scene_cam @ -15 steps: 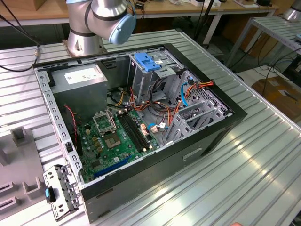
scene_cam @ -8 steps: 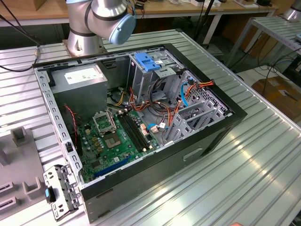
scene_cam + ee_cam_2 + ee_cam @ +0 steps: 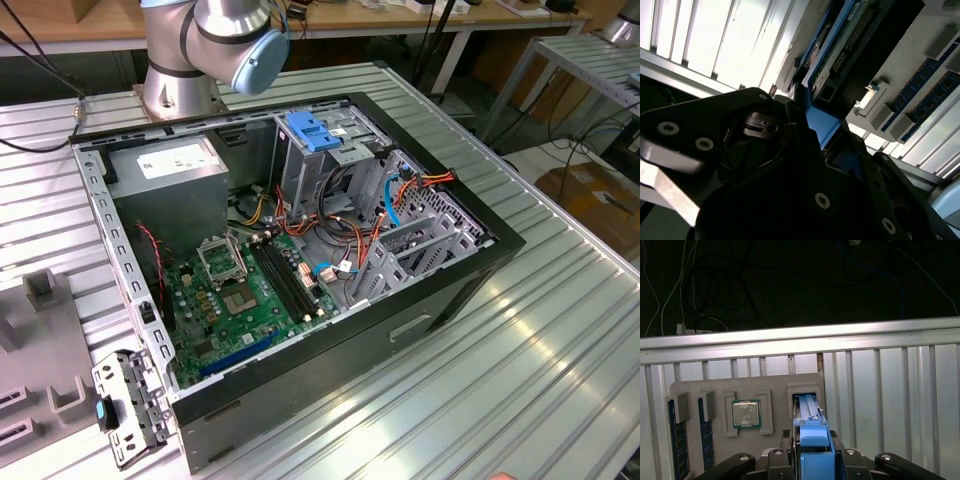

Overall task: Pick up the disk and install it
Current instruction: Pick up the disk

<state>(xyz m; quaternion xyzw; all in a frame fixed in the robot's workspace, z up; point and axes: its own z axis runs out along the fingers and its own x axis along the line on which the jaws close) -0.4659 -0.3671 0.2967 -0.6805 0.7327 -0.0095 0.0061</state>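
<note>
Apparently smooth plastic disk (image 3: 815, 437) rail

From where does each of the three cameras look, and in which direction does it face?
Exterior view: off the arm, above, looks down on the open computer case on the ribbed table; the arm's base shows.
First wrist view: rides on the arm, looks over the hand at the grey tray with the disk.
Second wrist view: close behind the hand, faces the disk's board side.
Both wrist views share hand, disk and tray.
</note>
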